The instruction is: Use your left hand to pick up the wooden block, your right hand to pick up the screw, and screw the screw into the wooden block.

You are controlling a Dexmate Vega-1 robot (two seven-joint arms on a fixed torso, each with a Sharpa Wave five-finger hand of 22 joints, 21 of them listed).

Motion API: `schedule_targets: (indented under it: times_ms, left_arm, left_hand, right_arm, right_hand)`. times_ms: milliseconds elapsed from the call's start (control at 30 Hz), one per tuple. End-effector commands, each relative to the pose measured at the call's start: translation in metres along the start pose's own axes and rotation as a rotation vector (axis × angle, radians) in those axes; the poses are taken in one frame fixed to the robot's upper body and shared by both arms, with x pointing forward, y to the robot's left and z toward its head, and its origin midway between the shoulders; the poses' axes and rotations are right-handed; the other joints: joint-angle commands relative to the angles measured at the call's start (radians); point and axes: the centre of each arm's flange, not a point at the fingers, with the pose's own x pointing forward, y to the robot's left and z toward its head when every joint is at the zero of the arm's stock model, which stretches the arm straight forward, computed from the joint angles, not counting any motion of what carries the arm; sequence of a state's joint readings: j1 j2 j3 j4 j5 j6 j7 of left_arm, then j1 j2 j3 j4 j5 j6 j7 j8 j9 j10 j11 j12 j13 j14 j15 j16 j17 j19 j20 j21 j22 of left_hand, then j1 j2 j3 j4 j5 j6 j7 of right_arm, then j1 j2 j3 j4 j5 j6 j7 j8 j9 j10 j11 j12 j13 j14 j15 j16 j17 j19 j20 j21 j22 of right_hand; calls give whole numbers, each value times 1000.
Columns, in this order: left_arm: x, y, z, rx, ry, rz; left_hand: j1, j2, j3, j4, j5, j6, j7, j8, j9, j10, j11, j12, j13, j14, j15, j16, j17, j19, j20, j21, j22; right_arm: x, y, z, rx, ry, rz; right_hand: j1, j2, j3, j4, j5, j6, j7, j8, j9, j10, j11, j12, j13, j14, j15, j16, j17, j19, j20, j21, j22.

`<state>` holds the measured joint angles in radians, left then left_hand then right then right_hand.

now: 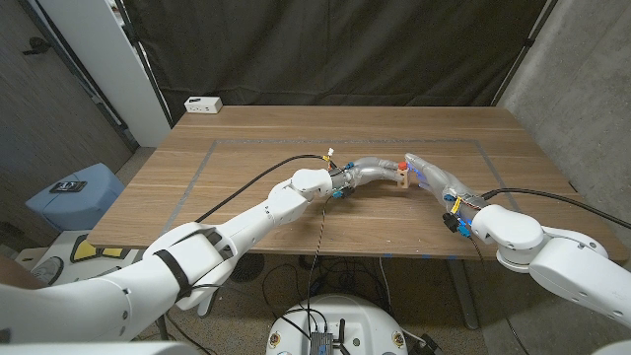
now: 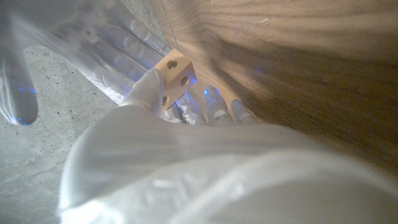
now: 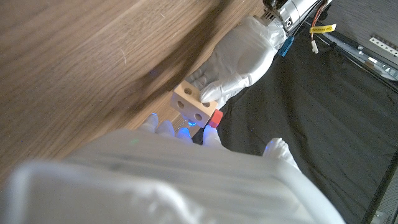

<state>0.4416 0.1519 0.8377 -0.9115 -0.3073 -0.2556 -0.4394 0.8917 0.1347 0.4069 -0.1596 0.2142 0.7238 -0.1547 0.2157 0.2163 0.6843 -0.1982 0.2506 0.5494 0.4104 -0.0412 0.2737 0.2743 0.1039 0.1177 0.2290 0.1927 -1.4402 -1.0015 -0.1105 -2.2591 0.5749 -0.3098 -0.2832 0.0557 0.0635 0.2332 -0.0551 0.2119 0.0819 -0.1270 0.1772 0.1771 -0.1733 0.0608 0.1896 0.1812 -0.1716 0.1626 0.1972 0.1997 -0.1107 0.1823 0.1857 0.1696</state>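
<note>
Over the middle of the table my left hand holds the wooden block in its fingertips. The block is pale wood with round holes in its faces. From the other side my right hand meets it, fingertips against the block. A red-headed screw sits at the block's edge, just beside my right fingertips; its shaft is hidden. In the right wrist view my left hand closes over the block's far side. In the left wrist view my right hand is a blur behind the block.
A white box lies at the table's far left corner. A black cable runs over the table along my left arm. A blue bin stands on the floor to the left. A dark curtain hangs behind.
</note>
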Motion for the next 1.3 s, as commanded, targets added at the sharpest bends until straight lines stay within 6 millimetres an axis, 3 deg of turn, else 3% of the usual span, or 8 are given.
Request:
schedule_targets:
  times_ms: [33, 1300]
  left_arm:
    - [1, 2, 0, 2, 1, 1]
    - [4, 2, -2, -7, 2, -15]
  left_hand:
    - [-2, 13, 2, 7, 7, 9, -3, 3, 4, 5, 3, 5, 3, 7, -62, 4, 2, 7, 5, 6, 4]
    - [-4, 12, 2, 6, 7, 9, -4, 3, 3, 3, 2, 4, 3, 8, -62, 4, 2, 7, 4, 6, 4]
  right_arm:
    - [0, 3, 1, 8, 4, 3]
    - [-13, 18, 4, 30, 4, 7]
  right_hand:
    - [-3, 3, 3, 3, 5, 3, -6, 7, 1, -186, -3, 3, 2, -201, 5, 6, 4, -2, 6, 6, 3]
    - [-3, 4, 4, 4, 5, 10, -8, 9, 1, -180, -1, 5, 2, -199, 5, 7, 3, 0, 5, 7, 3]
